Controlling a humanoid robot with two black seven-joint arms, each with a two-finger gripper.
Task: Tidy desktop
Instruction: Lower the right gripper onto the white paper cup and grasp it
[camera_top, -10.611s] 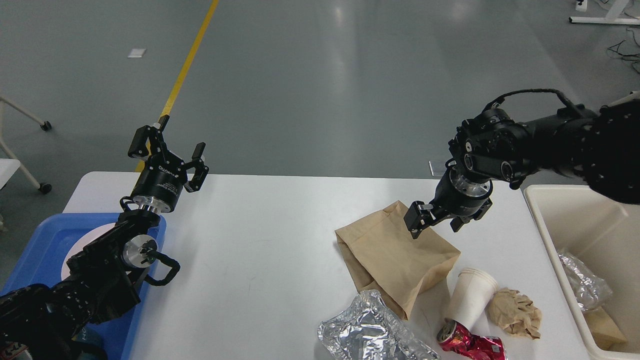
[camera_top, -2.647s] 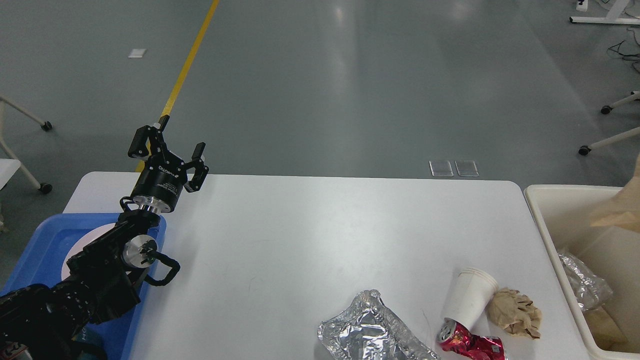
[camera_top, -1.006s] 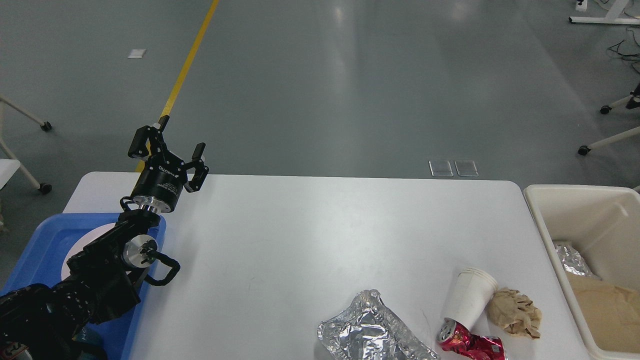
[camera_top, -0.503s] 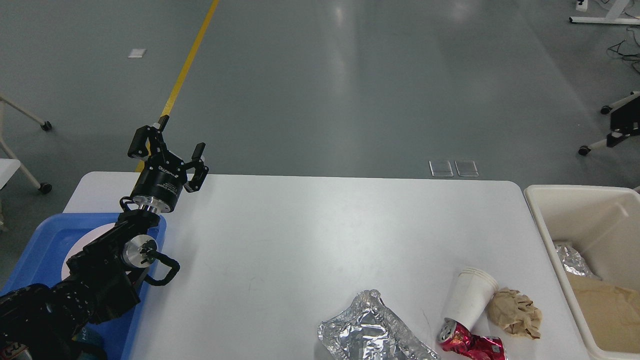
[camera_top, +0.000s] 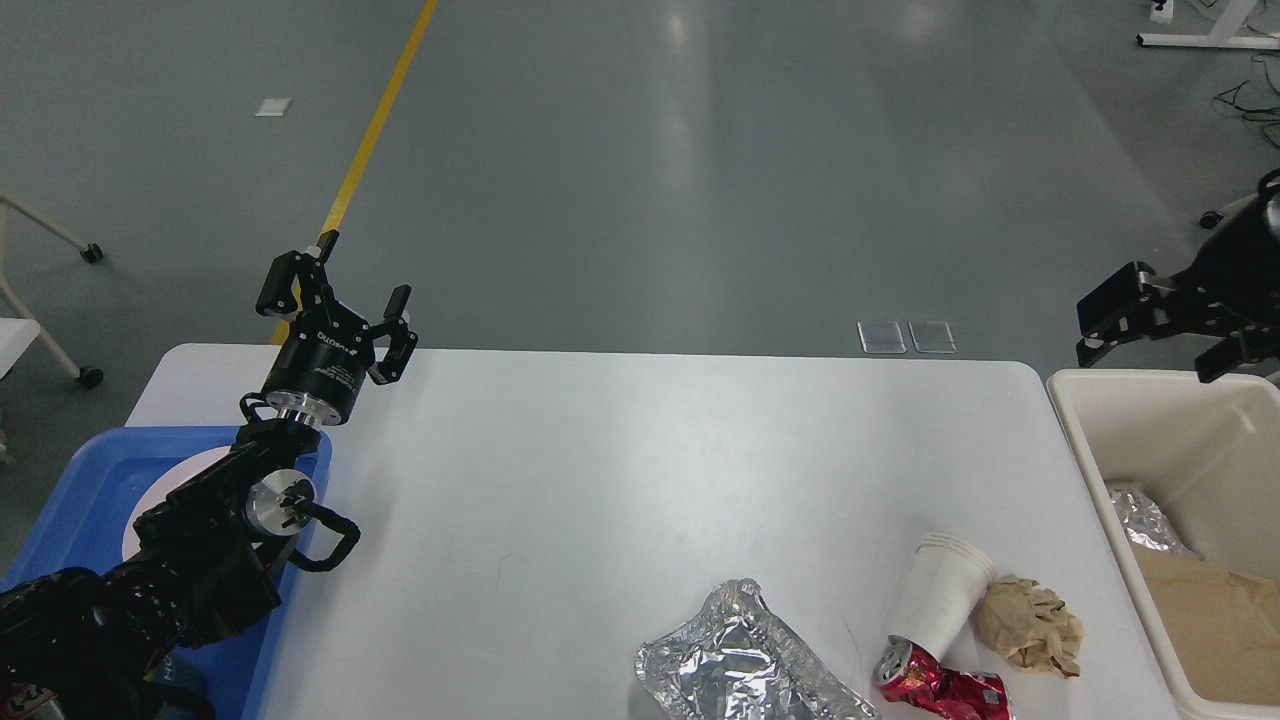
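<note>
- Head view: the desktop (camera_top: 600, 480) spreads across the middle, between a blue tray (camera_top: 70, 490) at its left end and a cream bin (camera_top: 1085, 440) at its right end.
- Litter sits in a cluster at the near right of the desktop: a crumpled foil wrapper (camera_top: 745, 665), a tipped white paper cup (camera_top: 940, 595), a crushed red can (camera_top: 945, 688) touching the cup's base, and a crumpled brown paper ball (camera_top: 1030, 625) just beside the cup.
- The bin holds a brown paper bag (camera_top: 1215, 630) and a piece of foil (camera_top: 1145, 520).
- The left gripper (camera_top: 335, 295) is raised over the far left corner, fingers spread, holding nothing.
- The right gripper (camera_top: 1165, 340) hangs above the bin's far rim, fingers spread wide and empty.
- Judgement: this is the gap between one drop and the next pick; four pieces are left.
- The next move calls for the right arm to come down and toward me over the cluster, most likely to the cup or the paper ball, closing on one piece without nudging its neighbours.
</note>
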